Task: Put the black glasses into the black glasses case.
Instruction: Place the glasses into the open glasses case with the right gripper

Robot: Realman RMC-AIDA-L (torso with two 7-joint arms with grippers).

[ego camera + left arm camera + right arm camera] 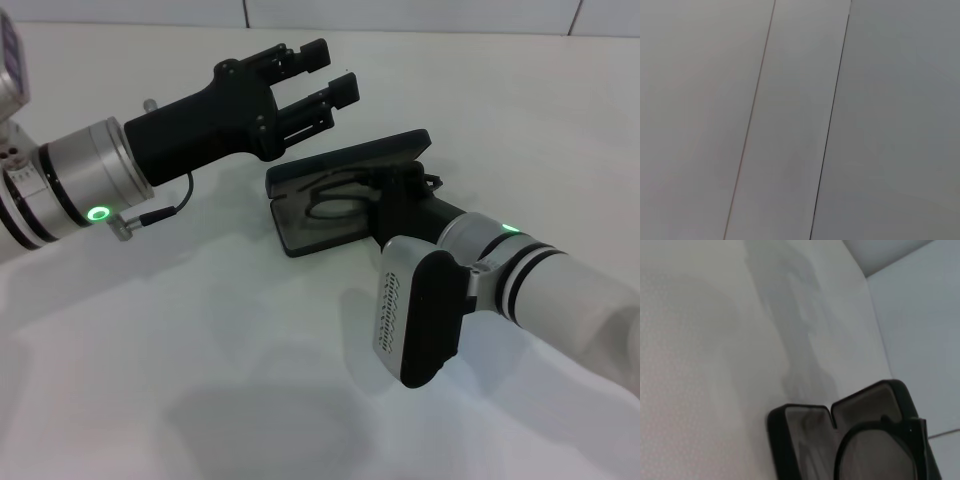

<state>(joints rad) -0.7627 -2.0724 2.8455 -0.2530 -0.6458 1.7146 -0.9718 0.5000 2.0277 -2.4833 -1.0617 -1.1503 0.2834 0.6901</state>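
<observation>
The black glasses case (296,240) lies open at the middle of the white table, its lid (350,160) tilted up at the far side. The black glasses (338,207) sit over the case's grey lining, one lens showing. My right gripper (397,205) reaches into the case from the right, right at the glasses, and its own body hides its tips. In the right wrist view the glasses (875,455) hang close in front of the open case (785,430). My left gripper (325,78) is open and empty, held in the air up and to the left of the case.
The white table (200,340) runs to a pale panelled wall (420,12) at the back. The left wrist view shows only grey wall panels (790,125) with thin dark seams.
</observation>
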